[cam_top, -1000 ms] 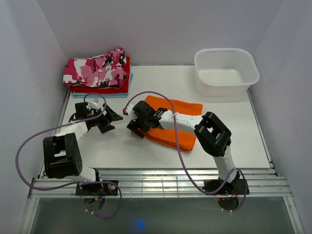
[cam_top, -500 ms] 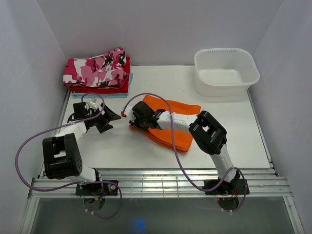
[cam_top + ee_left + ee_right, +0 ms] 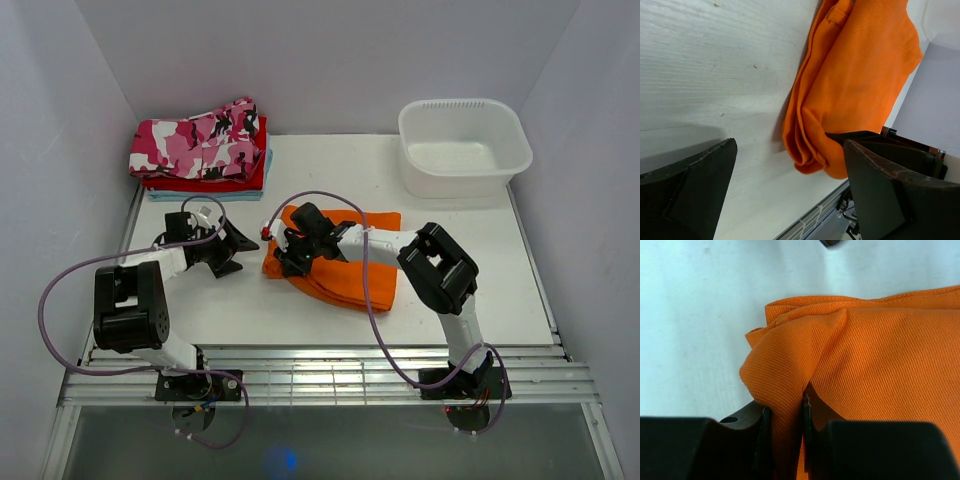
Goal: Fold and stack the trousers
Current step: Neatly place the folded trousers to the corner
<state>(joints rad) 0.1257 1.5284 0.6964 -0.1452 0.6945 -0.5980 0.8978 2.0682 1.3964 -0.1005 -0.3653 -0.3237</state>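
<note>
Trousers [image 3: 350, 282] shifted, pinched in right hand [image 3: 786, 432].

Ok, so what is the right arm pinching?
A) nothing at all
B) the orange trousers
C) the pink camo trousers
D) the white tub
B: in the right wrist view, the right jaws are closed on a fold of the orange trousers.
</note>
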